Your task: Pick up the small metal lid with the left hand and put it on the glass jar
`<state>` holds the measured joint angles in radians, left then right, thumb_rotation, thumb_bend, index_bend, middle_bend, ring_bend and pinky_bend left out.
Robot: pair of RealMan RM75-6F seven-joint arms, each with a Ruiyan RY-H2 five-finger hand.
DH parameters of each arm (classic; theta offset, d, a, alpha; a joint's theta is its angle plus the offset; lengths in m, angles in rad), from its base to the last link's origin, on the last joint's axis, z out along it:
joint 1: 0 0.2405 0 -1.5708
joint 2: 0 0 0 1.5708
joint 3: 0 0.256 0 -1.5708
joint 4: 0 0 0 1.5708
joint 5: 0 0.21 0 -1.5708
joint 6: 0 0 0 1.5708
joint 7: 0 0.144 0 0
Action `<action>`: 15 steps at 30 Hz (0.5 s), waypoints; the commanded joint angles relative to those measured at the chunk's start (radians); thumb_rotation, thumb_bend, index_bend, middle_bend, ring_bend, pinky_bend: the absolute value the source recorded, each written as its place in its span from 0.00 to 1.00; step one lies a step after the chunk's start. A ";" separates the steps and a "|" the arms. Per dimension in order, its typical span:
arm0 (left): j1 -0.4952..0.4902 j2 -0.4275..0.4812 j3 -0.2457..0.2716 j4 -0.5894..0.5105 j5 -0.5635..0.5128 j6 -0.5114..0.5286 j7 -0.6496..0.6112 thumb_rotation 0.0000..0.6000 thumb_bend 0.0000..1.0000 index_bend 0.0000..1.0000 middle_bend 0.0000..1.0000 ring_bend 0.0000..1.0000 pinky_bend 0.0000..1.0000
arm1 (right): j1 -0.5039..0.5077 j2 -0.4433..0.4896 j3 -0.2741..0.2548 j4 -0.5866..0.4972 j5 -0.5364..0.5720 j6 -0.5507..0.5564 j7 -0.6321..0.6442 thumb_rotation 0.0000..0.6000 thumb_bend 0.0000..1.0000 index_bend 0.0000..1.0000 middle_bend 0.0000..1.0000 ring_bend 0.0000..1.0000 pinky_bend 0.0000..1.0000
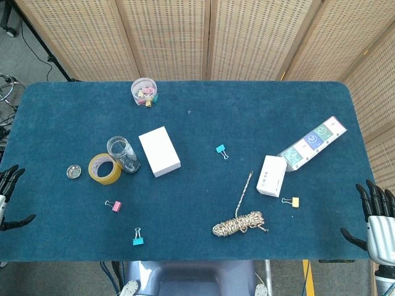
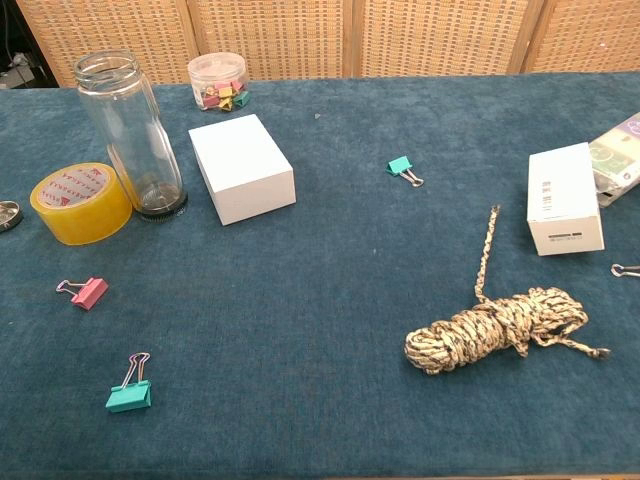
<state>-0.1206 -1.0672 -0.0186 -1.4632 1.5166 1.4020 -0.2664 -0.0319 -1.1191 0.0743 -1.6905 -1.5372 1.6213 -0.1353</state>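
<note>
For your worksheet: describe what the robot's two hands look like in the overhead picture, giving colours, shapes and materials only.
Only the hands show, at the bottom corners of the head view. The left hand has slim black segmented fingers and a glimpse of pale casing at the frame edge. The right hand has the same black fingers and thumb on a silver-grey metallic palm. No markings or sleeves are visible on the hands.

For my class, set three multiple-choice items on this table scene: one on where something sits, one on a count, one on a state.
1. Where is the small metal lid?
A. on the jar
B. on the cloth, left of the yellow tape roll
C. in the left hand

2. How many loose teal binder clips lie on the cloth?
A. one
B. two
C. four

3. What state is the glass jar in?
A. upright, uncapped
B. tipped over
C. capped

Answers:
1 B, it lies alone beside the tape.
2 B, one near the middle, one near the front edge.
3 A, its mouth stands open.
</note>
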 commanded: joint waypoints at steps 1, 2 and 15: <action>-0.061 0.004 -0.030 0.025 -0.063 -0.119 -0.066 1.00 0.00 0.00 0.00 0.00 0.00 | 0.001 0.001 0.001 0.003 0.004 -0.004 0.005 1.00 0.00 0.00 0.00 0.00 0.00; -0.085 -0.004 -0.042 0.044 -0.082 -0.156 -0.075 1.00 0.00 0.00 0.00 0.00 0.00 | 0.001 0.001 0.002 0.004 0.007 -0.006 0.008 1.00 0.00 0.00 0.00 0.00 0.00; -0.256 -0.154 -0.117 0.274 -0.236 -0.453 -0.118 1.00 0.20 0.36 0.00 0.00 0.00 | 0.007 0.013 0.011 0.007 0.038 -0.026 0.042 1.00 0.00 0.00 0.00 0.00 0.00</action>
<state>-0.3539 -1.1911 -0.1235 -1.2186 1.3081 0.9830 -0.3759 -0.0265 -1.1058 0.0852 -1.6848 -1.5022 1.5985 -0.0947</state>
